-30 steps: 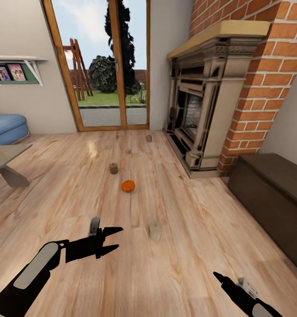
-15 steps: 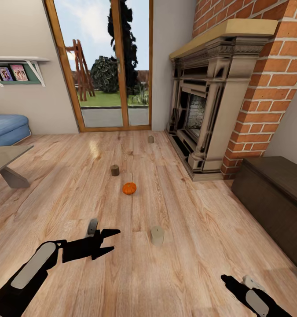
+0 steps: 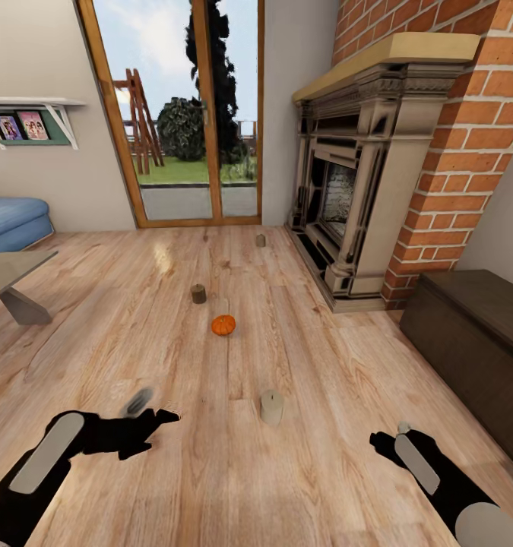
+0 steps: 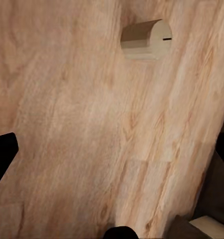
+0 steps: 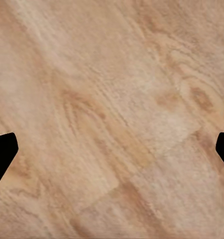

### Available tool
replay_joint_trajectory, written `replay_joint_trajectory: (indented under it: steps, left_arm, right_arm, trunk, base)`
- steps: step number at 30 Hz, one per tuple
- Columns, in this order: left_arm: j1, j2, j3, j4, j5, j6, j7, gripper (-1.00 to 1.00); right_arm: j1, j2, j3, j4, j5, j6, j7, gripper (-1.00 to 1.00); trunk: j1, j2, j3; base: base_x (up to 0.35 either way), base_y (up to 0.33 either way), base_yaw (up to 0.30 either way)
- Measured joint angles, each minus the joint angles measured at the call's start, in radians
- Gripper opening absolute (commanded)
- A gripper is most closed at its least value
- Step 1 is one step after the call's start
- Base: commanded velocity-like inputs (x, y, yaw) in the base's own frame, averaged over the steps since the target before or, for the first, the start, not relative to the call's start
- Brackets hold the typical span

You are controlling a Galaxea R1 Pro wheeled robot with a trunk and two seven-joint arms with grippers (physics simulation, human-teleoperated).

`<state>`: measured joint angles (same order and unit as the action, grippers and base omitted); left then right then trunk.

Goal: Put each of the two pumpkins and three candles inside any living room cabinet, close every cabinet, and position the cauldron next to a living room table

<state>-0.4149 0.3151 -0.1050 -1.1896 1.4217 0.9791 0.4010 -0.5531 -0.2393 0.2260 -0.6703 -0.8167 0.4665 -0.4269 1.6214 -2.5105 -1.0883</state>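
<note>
One small bright-orange ribbed pumpkin (image 3: 223, 325) is seen on the light wooden plank floor (image 3: 324, 471) at roughly 12 o'clock from the robot, well apart from both arms. Three short grey-beige cylindrical candles are also on the floor: the nearest candle (image 3: 271, 406) at about 1 o'clock, between the two arms and shown lying within reach of the left wrist camera (image 4: 146, 40); the middle candle (image 3: 199, 293) just beyond the pumpkin at 11 o'clock; the far candle (image 3: 261, 240) near the stone-framed brick fireplace (image 3: 347, 182). The long low dark-brown wooden cabinet (image 3: 476, 342) stands at 3 o'clock with its fronts apparently closed. One corner of the low glass-topped table (image 3: 9, 270) is visible at 10 o'clock. The left gripper (image 3: 153, 424) is blurred in the head view; in its wrist view the dark fingers (image 4: 2, 152) sit at opposite edges, so the claw is judged wide and empty. The right gripper (image 3: 384, 441) is likewise spread wide over bare floor, with nothing held. By this evidence nothing has been stowed: the visible pumpkin and all three candles remain to be collected.
</note>
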Motion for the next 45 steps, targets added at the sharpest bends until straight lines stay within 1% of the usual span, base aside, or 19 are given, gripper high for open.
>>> replay_joint_trajectory:
  steps: [2, 4, 6, 7, 9, 13, 17, 22, 25, 28, 31, 33, 35, 37, 38, 41, 42, 44, 45]
  left_arm:
    - [0.0, -0.002, 0.003, -0.003, -0.03, -0.005, 0.037, 1.0]
    - [0.0, 0.0, 0.005, -0.004, -0.057, -0.015, 0.059, 1.0]
    - [0.0, 0.006, 0.008, -0.009, -0.078, -0.024, 0.075, 1.0]
    - [0.0, 0.006, 0.008, -0.01, -0.078, -0.024, 0.076, 1.0]
    - [0.0, 0.007, 0.011, -0.011, -0.079, -0.024, 0.075, 1.0]
    - [0.0, 0.009, 0.017, -0.012, -0.081, -0.025, 0.075, 1.0]
    - [0.0, 0.008, 0.037, -0.012, -0.081, -0.025, 0.075, 1.0]
    - [0.0, 0.008, 0.042, -0.012, -0.081, -0.024, 0.075, 1.0]
    - [0.0, 0.008, 0.044, -0.012, -0.081, -0.023, 0.075, 1.0]
    - [0.0, 0.008, 0.045, -0.012, -0.081, -0.023, 0.075, 1.0]
    - [0.0, 0.009, 0.045, -0.012, -0.081, -0.023, 0.075, 1.0]
    - [0.0, 0.009, 0.046, -0.012, -0.081, -0.023, 0.074, 1.0]
    - [0.0, 0.009, 0.047, -0.012, -0.08, -0.023, 0.071, 1.0]
    - [0.0, 0.011, 0.048, -0.016, -0.08, -0.023, 0.068, 1.0]
    - [0.0, 0.015, 0.048, -0.023, -0.08, -0.022, 0.067, 1.0]
    - [0.004, 0.047, 0.065, -0.105, -0.072, -0.01, 0.061, 1.0]
    - [0.014, 0.06, 0.073, -0.154, -0.068, -0.004, 0.061, 1.0]
    - [0.043, 0.07, 0.092, -0.213, -0.066, 0.003, 0.061, 1.0]
    - [0.056, 0.075, 0.109, -0.237, -0.065, 0.003, 0.061, 1.0]
  right_arm:
    - [-0.003, 0.001, 0.012, -0.015, 0.017, 0.014, -0.002, 1.0]
    - [-0.004, 0.01, 0.021, -0.045, 0.032, 0.021, -0.01, 1.0]
    - [-0.004, 0.032, 0.032, -0.07, 0.041, 0.047, -0.036, 1.0]
    - [-0.005, 0.033, 0.033, -0.071, 0.042, 0.049, -0.037, 1.0]
    - [-0.005, 0.036, 0.056, -0.073, 0.043, 0.053, -0.04, 1.0]
    - [-0.005, 0.043, 0.087, -0.073, 0.043, 0.054, -0.042, 1.0]
    - [-0.005, 0.049, 0.095, -0.073, 0.043, 0.05, -0.042, 1.0]
    - [-0.005, 0.053, 0.097, -0.075, 0.042, 0.045, -0.042, 1.0]
    - [-0.004, 0.08, 0.098, -0.074, 0.045, 0.047, -0.044, 1.0]
    - [-0.006, 0.105, 0.098, -0.073, 0.066, 0.053, -0.044, 1.0]
    - [-0.008, 0.149, 0.101, -0.072, 0.114, 0.065, -0.042, 1.0]
    - [-0.009, 0.178, 0.102, -0.071, 0.145, 0.108, -0.042, 1.0]
    - [-0.01, 0.192, 0.102, -0.071, 0.158, 0.134, -0.041, 1.0]
    - [-0.01, 0.198, 0.102, -0.072, 0.163, 0.144, -0.04, 1.0]
    - [-0.01, 0.2, 0.102, -0.072, 0.164, 0.147, -0.04, 1.0]
    - [-0.011, 0.202, 0.101, -0.072, 0.166, 0.152, -0.039, 1.0]
    - [-0.011, 0.203, 0.101, -0.072, 0.166, 0.152, -0.039, 1.0]
    - [-0.011, 0.203, 0.101, -0.072, 0.164, 0.153, -0.039, 1.0]
    - [-0.011, 0.203, 0.101, -0.073, 0.164, 0.153, -0.039, 1.0]
  trunk:
    - [0.0, 0.0, 0.0]
    - [0.0, 0.0, 0.0]
    - [0.0, 0.0, 0.0]
    - [0.0, 0.0, 0.0]
    - [0.0, 0.0, 0.0]
    - [-0.001, 0.0, 0.0]
    - [-0.001, 0.0, 0.0]
    - [0.0, 0.0, 0.0]
    - [0.0, 0.0, 0.0]
    - [0.0, 0.0, 0.0]
    - [0.0, 0.0, 0.0]
    - [0.0, 0.0, 0.0]
    - [0.0, 0.0, 0.0]
    - [0.0, 0.0, 0.0]
    - [0.0, 0.0, 0.0]
    - [0.0, 0.0, 0.0]
    - [0.0, 0.0, 0.0]
    - [0.0, 0.0, 0.0]
    - [0.0, 0.0, 0.0]
  base:
    - [0.0, 0.0, 0.0]
    - [0.0, 0.0, 0.0]
    - [0.016, 0.0, 0.0]
    - [0.135, 0.0, 0.0]
    - [0.214, 0.0, 0.0]
    - [0.288, 0.0, 0.0]
    - [0.285, 0.0, 0.0]
    - [0.104, 0.028, 0.0]
    - [0.182, 0.164, 0.0]
    - [0.213, 0.203, 0.0]
    - [0.222, 0.212, 0.0]
    - [0.18, 0.147, 0.0]
    - [0.087, 0.062, 0.0]
    - [0.036, 0.026, 0.0]
    - [0.014, 0.01, 0.0]
    - [0.006, 0.004, 0.0]
    - [0.002, 0.001, 0.0]
    - [0.001, 0.0, 0.0]
    - [0.0, 0.0, 0.0]
